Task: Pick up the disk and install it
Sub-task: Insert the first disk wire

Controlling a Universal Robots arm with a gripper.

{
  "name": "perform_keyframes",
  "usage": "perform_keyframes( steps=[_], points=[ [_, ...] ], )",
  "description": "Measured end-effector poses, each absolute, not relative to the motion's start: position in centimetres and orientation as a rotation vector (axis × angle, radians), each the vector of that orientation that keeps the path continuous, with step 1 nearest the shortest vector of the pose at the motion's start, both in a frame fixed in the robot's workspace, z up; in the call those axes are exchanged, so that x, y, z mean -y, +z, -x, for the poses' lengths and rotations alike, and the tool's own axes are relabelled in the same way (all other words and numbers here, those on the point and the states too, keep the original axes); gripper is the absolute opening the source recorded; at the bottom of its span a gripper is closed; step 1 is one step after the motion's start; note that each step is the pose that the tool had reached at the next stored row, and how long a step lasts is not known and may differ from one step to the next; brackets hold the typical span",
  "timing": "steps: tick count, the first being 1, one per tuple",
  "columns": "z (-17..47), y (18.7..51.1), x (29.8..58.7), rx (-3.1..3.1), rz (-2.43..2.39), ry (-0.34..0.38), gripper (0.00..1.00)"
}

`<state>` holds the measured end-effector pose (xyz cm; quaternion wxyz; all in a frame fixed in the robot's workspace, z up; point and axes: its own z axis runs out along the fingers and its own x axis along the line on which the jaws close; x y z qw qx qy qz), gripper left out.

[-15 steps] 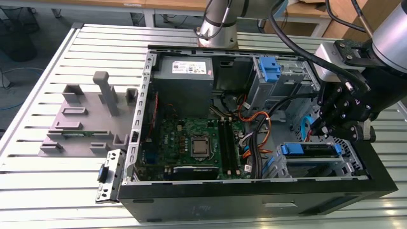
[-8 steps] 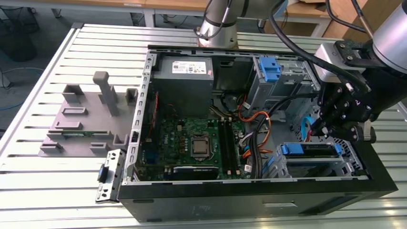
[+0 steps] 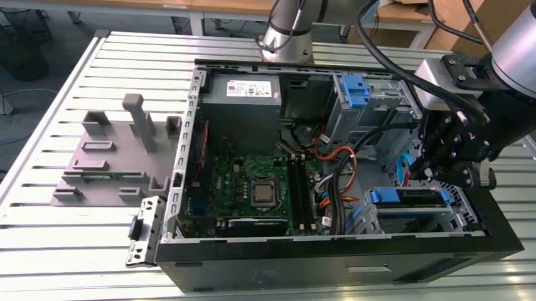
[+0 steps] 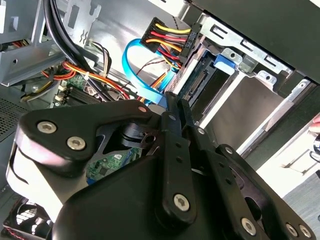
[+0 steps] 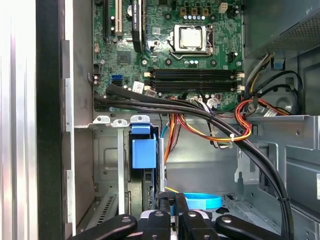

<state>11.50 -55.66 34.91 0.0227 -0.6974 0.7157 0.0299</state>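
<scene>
Disk (image 3: 408, 199) seated in drive bay, pincer (image 3: 437, 168) just above it

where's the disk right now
In the exterior view the disk sits in the drive cage at the case's front corner on that view's right, just below the hand and right of the motherboard.

Quick count: one open computer case (image 3: 335, 257) on one slatted metal table (image 3: 67, 251), one green motherboard (image 3: 251, 188) with one CPU socket (image 3: 263, 193), one grey power supply box (image 3: 243, 94) at the case's far edge, one grey plastic fixture (image 3: 109, 157) toward the table's edge. One gripper (image 3: 444, 166), one disk (image 3: 410, 199) in the bay, one light-blue flat cable (image 4: 137, 70).
</scene>
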Motion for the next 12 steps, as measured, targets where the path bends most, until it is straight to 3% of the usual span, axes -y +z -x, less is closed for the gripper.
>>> perform_keyframes(
  steps=[12],
  points=[
    [-11.5, 34.7, 56.57, -2.185, 2.185, 0.085, 0.16]
  ],
)
